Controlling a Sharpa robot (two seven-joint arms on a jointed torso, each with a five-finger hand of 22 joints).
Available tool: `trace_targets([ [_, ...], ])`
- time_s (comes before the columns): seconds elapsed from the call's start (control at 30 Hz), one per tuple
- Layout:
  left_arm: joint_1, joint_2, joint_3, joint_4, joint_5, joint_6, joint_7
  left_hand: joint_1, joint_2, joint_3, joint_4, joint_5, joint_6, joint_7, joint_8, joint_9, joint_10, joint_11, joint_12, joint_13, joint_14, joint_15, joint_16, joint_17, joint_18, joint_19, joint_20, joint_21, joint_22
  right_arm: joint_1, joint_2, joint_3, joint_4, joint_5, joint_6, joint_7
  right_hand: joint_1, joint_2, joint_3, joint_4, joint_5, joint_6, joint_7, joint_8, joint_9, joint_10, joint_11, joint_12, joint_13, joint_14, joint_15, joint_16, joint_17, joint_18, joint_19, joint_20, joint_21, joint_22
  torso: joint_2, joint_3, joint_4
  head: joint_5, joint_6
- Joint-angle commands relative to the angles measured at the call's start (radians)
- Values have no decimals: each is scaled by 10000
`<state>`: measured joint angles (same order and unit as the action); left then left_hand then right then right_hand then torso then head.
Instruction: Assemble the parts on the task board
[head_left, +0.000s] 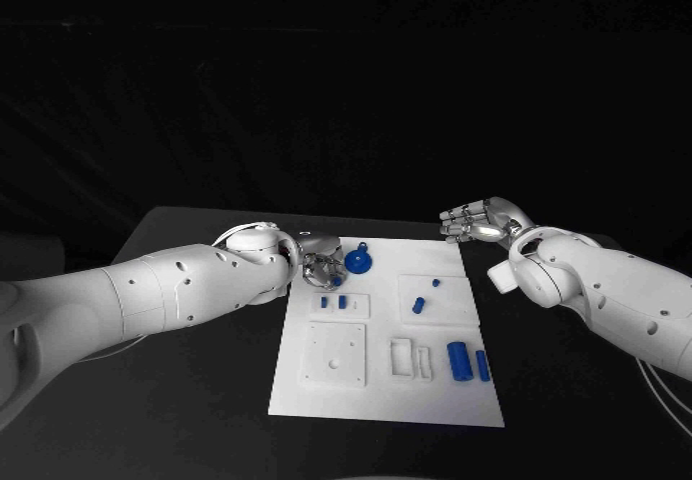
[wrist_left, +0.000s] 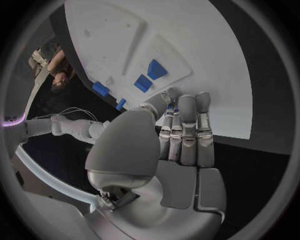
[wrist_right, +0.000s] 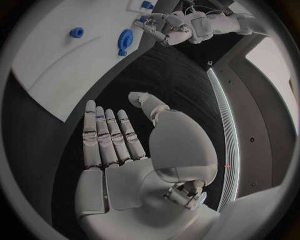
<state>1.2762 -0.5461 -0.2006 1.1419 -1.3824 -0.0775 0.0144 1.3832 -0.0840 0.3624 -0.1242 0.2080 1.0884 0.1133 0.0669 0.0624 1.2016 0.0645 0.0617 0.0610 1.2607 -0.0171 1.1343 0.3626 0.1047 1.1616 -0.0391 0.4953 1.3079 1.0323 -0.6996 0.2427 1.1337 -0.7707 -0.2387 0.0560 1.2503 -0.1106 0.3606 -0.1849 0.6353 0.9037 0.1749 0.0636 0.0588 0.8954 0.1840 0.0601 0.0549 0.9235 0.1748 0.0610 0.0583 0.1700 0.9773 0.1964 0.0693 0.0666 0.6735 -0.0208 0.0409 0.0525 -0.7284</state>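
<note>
The white task board lies in the middle of the black table. My left hand hovers at the board's far left corner with curled fingers and holds nothing; its fingertips are close to a round blue part. In the left wrist view the left hand reaches over the board's edge, with two small blue blocks just beyond the fingertips. My right hand is off the board's far right corner, flat and empty over the table. The round blue part and a small blue ring lie ahead of it.
Two blue cylinders lie side by side at the board's near right. Small blue pegs sit in the right middle. A white square plate occupies the near left and a slotted white piece the near middle. Black table surrounds the board.
</note>
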Motion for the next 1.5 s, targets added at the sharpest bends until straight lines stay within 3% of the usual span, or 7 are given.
trace_targets([
  [0.03, -81, -2, -52, -5, -124, 194, -28, 4, -162, 129, 13, -71, -258, -15, -55, -4, -304, 196, -38, -24, -13, 76, -44, -38, 129, 0, 86, -54, 205, -4, -7, 4, 16, -120, 169, 55, -30, -35, -3, -24, -27, -14, 41, -62, -14, -93, -17, -67, -17, -101, 31, -46, -18, 33, -60, -8, 15, -14, 2, 2, 0, 0, -1],
  [0.57, -82, -304, -43, -38, -123, -26, -152, 205, -423, 333, 70, -61, -334, -22, -53, -2, -286, 202, -40, -24, -4, 73, -38, -180, 188, 41, 95, -37, 220, -9, -112, 3, 173, -963, 525, -259, 50, -15, -525, -135, -227, 185, -3, -54, -6, 769, -67, -26, 22, 615, 58, -10, 21, 13, 96, -72, 83, -5, 2, 1, 4, -35, 33],
  [0.7, -82, -437, -29, -62, -123, -68, -167, 261, -465, 362, 27, -43, -327, -27, -53, -2, -297, 212, -39, -24, -8, 76, -44, -202, 205, 28, 97, 14, 228, -47, -178, 3, 287, -1561, 774, -354, -108, 58, -300, -399, -554, 884, -90, -18, 37, 1749, -346, -13, 23, 1746, -301, -27, 61, 42, 1042, -452, 441, 11, -1, 3, 3, -48, 54],
  [0.93, -80, -654, 40, -189, 148, -630, -154, 346, -467, 465, -16, -40, -361, -8, -54, -3, -243, 205, -40, -24, -4, 65, -65, -244, 236, -5, 91, 136, 233, -127, -278, 3, 475, -2816, 1033, -470, 89, 136, -707, -711, -1261, 1618, -421, 63, 91, 3977, -1212, 186, 82, 5330, -1777, 1251, 1095, -10, 4215, -1951, 2645, 1014, -1, 5, 5, -85, 121],
  [1.1, -79, -804, 260, -250, 1381, -1828, 200, 279, -447, 490, 61, -43, -72, 119, -51, 3, -29, 174, -41, -24, -146, 37, -501, -448, 217, -183, 88, 74, 185, -187, -346, 4, 668, -4078, 1074, -613, -55, 231, -928, -971, -1408, 2080, -616, -1, 84, 4949, -1603, 18, 142, 5400, -2298, 3988, 4570, -522, 4811, -2763, 4564, 2379, -4, 3, -9, -299, 193],
  [1.2, -77, -916, 401, -187, 3178, -2507, 617, 134, -452, 358, 216, -60, 32, 89, -55, 6, 38, 174, -52, -27, -263, 22, -1274, -764, 116, -412, 102, -382, -6, -232, -392, 4, 836, -5113, 1006, -750, -114, 262, -684, -967, -1523, 2107, -655, -15, 95, 4843, -1613, 47, 165, 4969, -2333, 5357, 7138, -403, 4226, -2798, 6150, 3824, -11, -1, -8, -416, 221],
  [1.5, -74, -1246, 677, 384, 7128, -3110, 1842, 121, -154, -184, 280, -77, 312, 41, -25, 16, 435, 46, -14, -18, -430, 71, -3398, -1441, -181, -661, 108, -1765, -776, -447, -527, 5, 1563, -7928, 831, -1467, -375, 54, -367, -937, -2032, 2259, -701, 4, 111, 4118, -1431, 5, 103, 5274, -2246, 5878, 7990, -194, 4051, -2705, 7331, 5087, -6, -15, -13, -643, 224],
])
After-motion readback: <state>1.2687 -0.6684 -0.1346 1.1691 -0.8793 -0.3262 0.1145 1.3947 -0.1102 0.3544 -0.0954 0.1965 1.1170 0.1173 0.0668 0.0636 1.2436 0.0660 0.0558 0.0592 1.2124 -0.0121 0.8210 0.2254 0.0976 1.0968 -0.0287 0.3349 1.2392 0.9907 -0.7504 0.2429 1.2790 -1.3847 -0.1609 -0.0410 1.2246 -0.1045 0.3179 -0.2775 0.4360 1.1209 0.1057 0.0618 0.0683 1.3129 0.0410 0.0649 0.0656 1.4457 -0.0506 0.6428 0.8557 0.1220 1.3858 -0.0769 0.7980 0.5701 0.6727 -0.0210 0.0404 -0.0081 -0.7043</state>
